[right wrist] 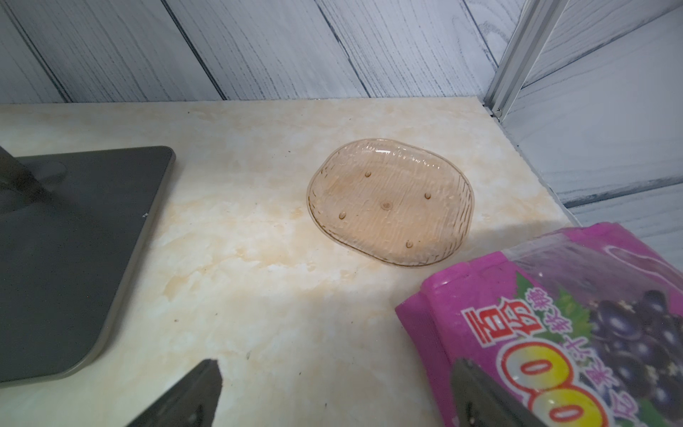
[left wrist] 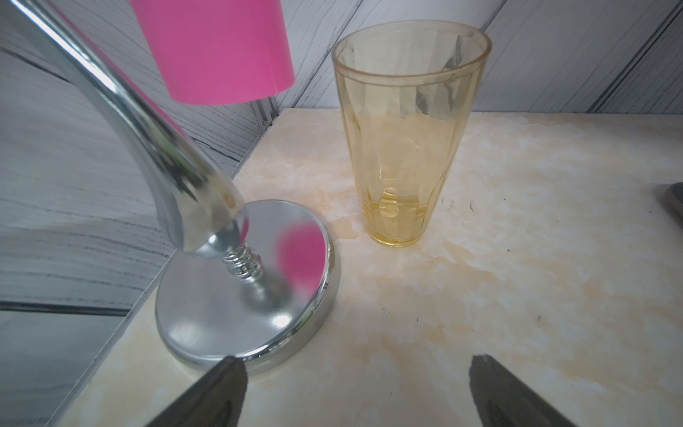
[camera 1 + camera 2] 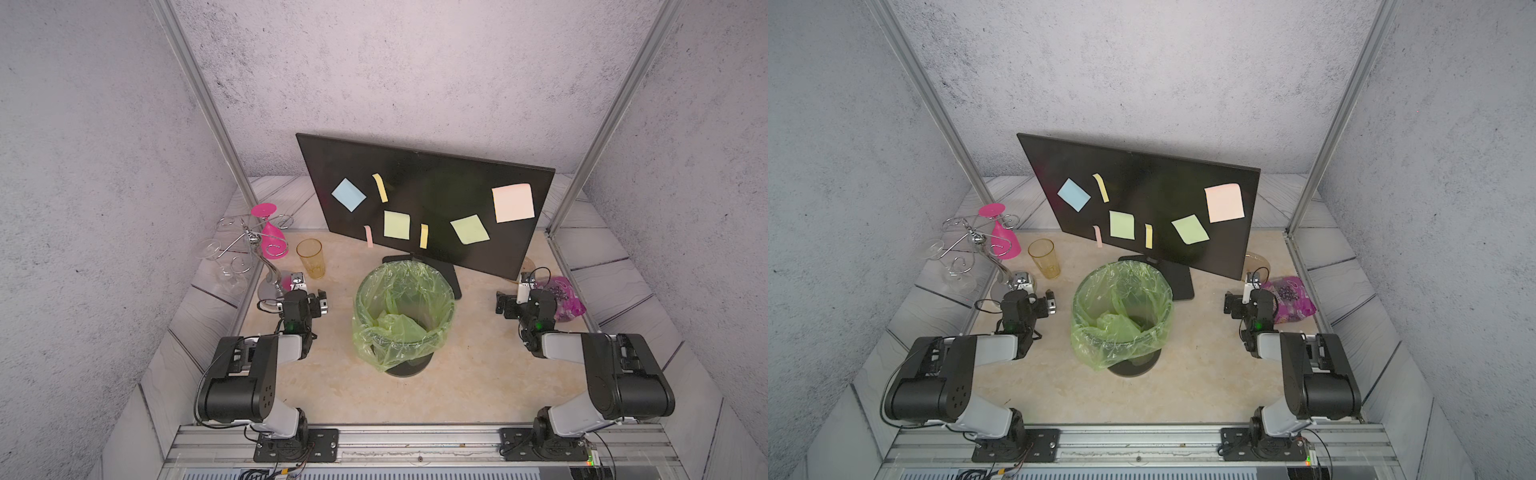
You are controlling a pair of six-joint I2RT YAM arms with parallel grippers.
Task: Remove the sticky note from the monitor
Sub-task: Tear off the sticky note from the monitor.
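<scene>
The black monitor (image 3: 424, 174) stands at the back of the table, turned slightly. Several sticky notes cling to its screen: a blue one (image 3: 348, 195), two green ones (image 3: 397, 225) (image 3: 470, 229), a large pale pink one (image 3: 513, 203) and narrow yellow and pink strips. My left gripper (image 3: 311, 293) sits low at the table's left, open and empty, well short of the screen. My right gripper (image 3: 514, 292) is open and empty below the monitor's right corner. In the right wrist view the monitor's flat base (image 1: 74, 258) shows; the notes are out of both wrist views.
A bin lined with a green bag (image 3: 446, 286) stands in front of the monitor, between the arms. An amber cup (image 2: 403, 148), a chrome glass rack (image 2: 244, 310) and a hanging pink glass (image 3: 272, 239) are by the left gripper. A purple snack bag (image 1: 554, 314) and an amber dish (image 1: 390, 201) lie by the right gripper.
</scene>
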